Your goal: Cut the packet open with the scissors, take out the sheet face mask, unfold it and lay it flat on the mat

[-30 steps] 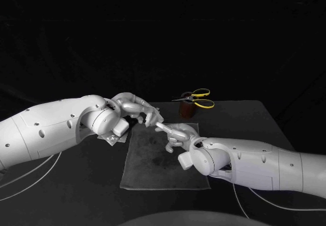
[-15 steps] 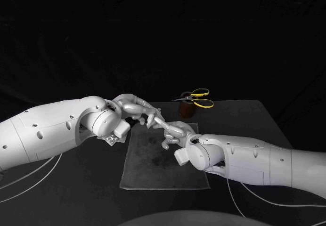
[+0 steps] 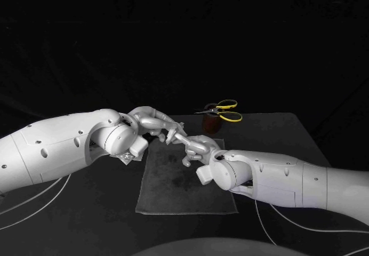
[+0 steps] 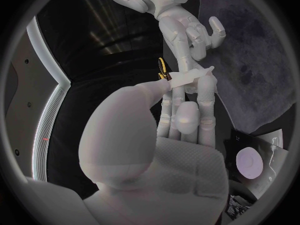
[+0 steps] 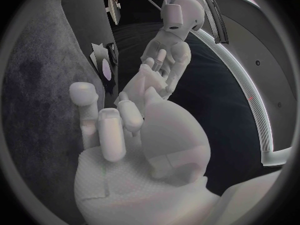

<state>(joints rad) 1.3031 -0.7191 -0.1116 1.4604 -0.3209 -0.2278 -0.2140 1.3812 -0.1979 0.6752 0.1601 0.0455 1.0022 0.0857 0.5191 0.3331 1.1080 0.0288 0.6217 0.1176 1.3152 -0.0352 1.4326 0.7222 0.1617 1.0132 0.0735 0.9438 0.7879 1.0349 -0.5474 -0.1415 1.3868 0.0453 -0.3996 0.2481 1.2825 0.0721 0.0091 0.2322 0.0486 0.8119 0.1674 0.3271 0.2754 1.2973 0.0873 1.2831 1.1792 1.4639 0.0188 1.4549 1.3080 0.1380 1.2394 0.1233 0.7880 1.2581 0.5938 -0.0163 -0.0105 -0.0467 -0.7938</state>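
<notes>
You have the mat [image 3: 184, 186] flat on the desk [image 3: 285, 136]. Over its far edge your left hand [image 3: 158, 125] and right hand [image 3: 198, 150] each pinch the folded mask [image 3: 180, 138], held between them. The packet [image 3: 127, 158] lies just left of the mat.

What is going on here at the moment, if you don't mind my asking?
The two robot hands meet above the far end of the mat. The left robot hand pinches a small folded white piece, probably the sheet mask. The right robot hand reaches its other end, but whether it grips is unclear. The packet lies on the table beside the mat, and the scissors lie across the top of a brown holder. Nothing is laid out yet.
</notes>
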